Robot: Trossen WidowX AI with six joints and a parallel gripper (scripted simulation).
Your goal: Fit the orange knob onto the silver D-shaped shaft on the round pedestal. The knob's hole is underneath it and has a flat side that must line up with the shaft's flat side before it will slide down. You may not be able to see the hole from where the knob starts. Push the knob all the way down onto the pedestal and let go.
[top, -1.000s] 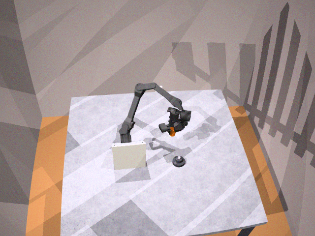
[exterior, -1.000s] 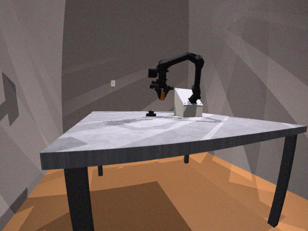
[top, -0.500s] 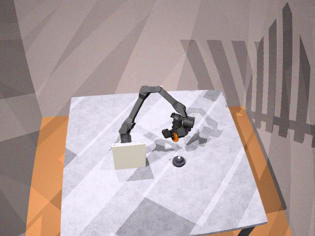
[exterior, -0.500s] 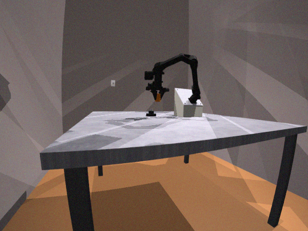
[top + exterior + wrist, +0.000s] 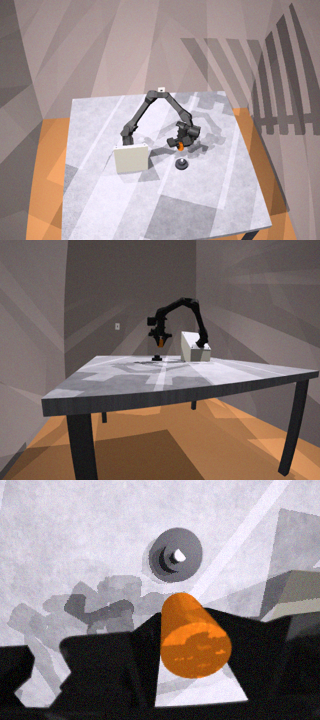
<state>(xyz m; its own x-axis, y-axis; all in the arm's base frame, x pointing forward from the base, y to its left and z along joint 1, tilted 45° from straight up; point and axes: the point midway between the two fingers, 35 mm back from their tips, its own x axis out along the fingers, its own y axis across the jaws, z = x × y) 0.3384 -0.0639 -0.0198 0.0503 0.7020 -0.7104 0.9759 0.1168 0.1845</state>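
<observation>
The orange knob (image 5: 180,146) (image 5: 160,343) (image 5: 195,650) is held above the table, close to upright. My gripper (image 5: 180,145) (image 5: 161,344) (image 5: 181,614) is shut on it, with a finger on each side. The knob's underside and its hole are hidden. The dark round pedestal (image 5: 181,166) (image 5: 156,359) (image 5: 191,570) stands on the table, lower than the knob and apart from it. Its silver shaft (image 5: 181,160) (image 5: 179,555) points up bare. In the wrist view the pedestal appears just beyond the knob. The direction of the shaft's flat side is too small to tell.
A pale box with a sloped top (image 5: 131,159) (image 5: 200,355) stands beside the arm's base, to the left of the pedestal in the top view. It also shows at the right edge of the wrist view (image 5: 300,587). Arm shadows fall across the table (image 5: 103,201) (image 5: 124,389).
</observation>
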